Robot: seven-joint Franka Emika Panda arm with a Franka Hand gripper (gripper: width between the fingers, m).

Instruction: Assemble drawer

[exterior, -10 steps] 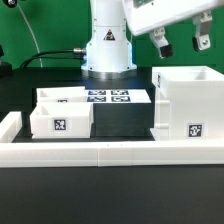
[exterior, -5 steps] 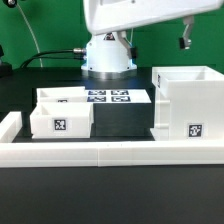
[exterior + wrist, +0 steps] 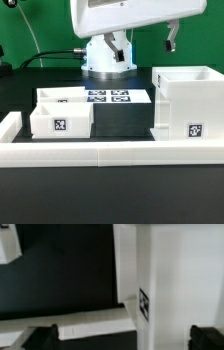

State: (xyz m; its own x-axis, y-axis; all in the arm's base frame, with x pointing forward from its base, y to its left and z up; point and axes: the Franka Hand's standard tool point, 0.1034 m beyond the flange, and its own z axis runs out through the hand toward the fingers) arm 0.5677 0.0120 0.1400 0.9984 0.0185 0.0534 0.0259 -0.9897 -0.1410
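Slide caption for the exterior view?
White robot arm above tall white plastic box housing, small white tagged tray and long low white rail on black table.

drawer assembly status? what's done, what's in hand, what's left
Done: nothing joined that shows. The housing stands at the exterior view's right. The front tray sits apart at that view's left, outside the housing.
In hand: nothing. The gripper is open, up above the housing.
Left: probably all of it: grasp the front tray, carry it over and seat it in the housing.
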